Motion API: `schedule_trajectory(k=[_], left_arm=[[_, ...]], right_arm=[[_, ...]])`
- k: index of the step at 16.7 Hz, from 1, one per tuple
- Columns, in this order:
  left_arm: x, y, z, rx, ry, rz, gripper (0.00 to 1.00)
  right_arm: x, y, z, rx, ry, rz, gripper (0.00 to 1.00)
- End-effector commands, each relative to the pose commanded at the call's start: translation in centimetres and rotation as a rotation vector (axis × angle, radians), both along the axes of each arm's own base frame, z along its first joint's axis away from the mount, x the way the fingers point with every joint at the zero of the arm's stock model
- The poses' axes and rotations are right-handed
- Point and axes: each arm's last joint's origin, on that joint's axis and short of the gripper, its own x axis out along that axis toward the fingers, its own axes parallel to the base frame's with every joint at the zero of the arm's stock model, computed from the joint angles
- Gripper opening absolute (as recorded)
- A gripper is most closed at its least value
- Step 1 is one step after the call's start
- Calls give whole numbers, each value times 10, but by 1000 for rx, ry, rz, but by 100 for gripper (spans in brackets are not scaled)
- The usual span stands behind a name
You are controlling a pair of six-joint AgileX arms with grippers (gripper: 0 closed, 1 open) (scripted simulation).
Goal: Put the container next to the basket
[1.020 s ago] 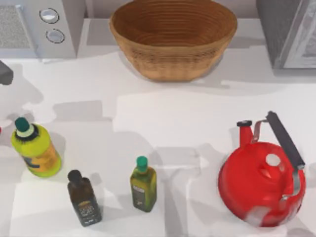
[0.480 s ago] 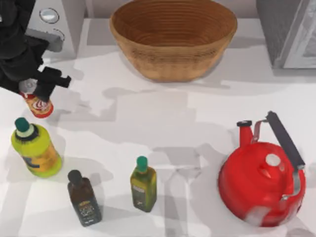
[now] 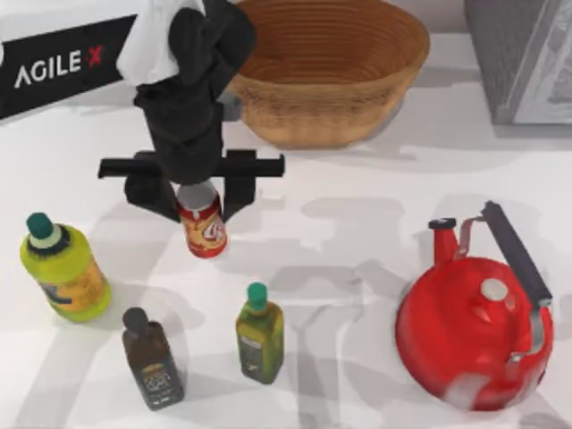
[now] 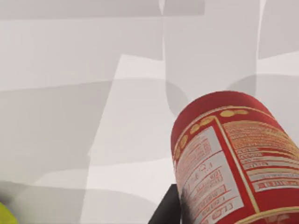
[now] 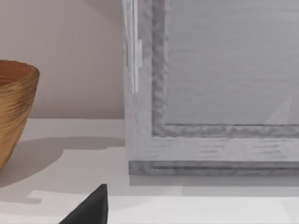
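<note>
The container, a red can with a cream label, hangs in my left gripper, whose fingers are shut on its upper part. It sits left of the table's middle, in front of and a little left of the basket, with a gap of table between them. The left wrist view has the container close up, with a dark finger beside it over bare white table. The wicker basket stands at the back centre, and its side appears in the right wrist view. A black fingertip of my right gripper shows there too.
A yellow-green bottle, a dark bottle and a green-capped olive bottle stand along the front left. A red kettle fills the front right. A grey appliance stands at the back right corner.
My left arm has swung in from the far left toward the middle, carrying the container right and slightly forward. It now covers the appliance at the back left.
</note>
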Motion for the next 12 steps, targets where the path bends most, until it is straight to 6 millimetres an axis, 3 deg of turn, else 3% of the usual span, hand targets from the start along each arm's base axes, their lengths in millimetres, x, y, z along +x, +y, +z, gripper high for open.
schedule_trajectory(k=[4, 12], left_arm=[[-25, -33, -2, 18, 44, 23, 0], [-26, -34, -7, 18, 45, 24, 0]], right_arm=[[0, 0, 0, 0, 0, 0, 100], [0, 0, 0, 0, 0, 0, 100]])
